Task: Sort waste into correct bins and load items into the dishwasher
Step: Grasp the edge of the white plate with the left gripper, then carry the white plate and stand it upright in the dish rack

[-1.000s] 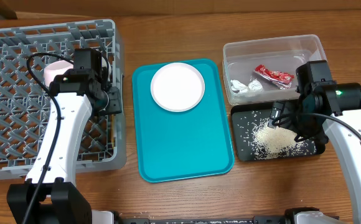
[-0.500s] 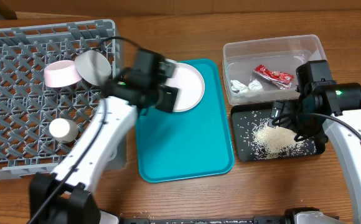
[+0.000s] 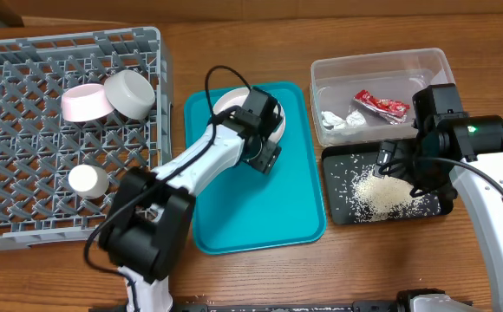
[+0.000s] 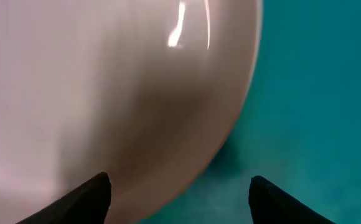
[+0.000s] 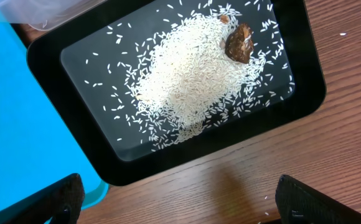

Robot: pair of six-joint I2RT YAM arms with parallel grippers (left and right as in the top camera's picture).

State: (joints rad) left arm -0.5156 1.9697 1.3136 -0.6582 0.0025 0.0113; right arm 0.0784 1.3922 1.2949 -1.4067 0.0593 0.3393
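Note:
The round white plate lies on the teal tray, mostly hidden by my left arm. My left gripper is open and low over the plate's near-right edge. In the left wrist view the plate fills the upper left, and the open fingers straddle its rim. My right gripper is open and empty over the black tray, which holds rice and a brown scrap. The clear tub holds the red wrapper and white napkin.
The grey rack at left holds a pink bowl, a grey-green bowl and a small white cup. Chopsticks are not in view. A few rice grains lie on the wooden table in front of the black tray.
My left arm has swung right from the rack to the teal tray and come down over the plate's edge. The right arm has not moved.

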